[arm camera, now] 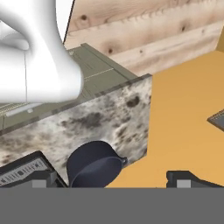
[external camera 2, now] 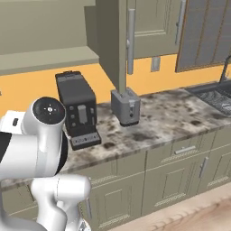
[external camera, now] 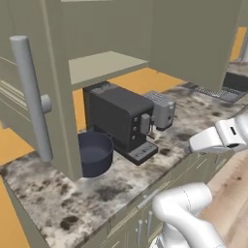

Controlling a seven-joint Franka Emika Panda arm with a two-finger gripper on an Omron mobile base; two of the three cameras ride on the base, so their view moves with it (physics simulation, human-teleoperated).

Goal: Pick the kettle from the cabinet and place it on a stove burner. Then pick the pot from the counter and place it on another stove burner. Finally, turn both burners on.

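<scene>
— Jaws spread wide, holding nothing?
— Yes, gripper (arm camera: pixel 113 183) empty, looking down at the pot (arm camera: pixel 94 168).
— Where does the pot (external camera: pixel 94 154) sit?
— On the counter (external camera: pixel 97 193), tucked under the open cabinet (external camera: pixel 63 97), touching the coffee machine (external camera: pixel 121 121), a toaster (external camera: pixel 162 110) beyond.
— And the kettle?
— I can't spot it; the visible shelf (external camera: pixel 104 65) looks bare.

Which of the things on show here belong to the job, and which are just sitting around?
Job:
pot, on the counter beside the coffee machine
cabinet, door open, bare shelf showing
tool, open, nothing in it, off to the side of the pot

Bystanders:
coffee machine
toaster
sink
</scene>
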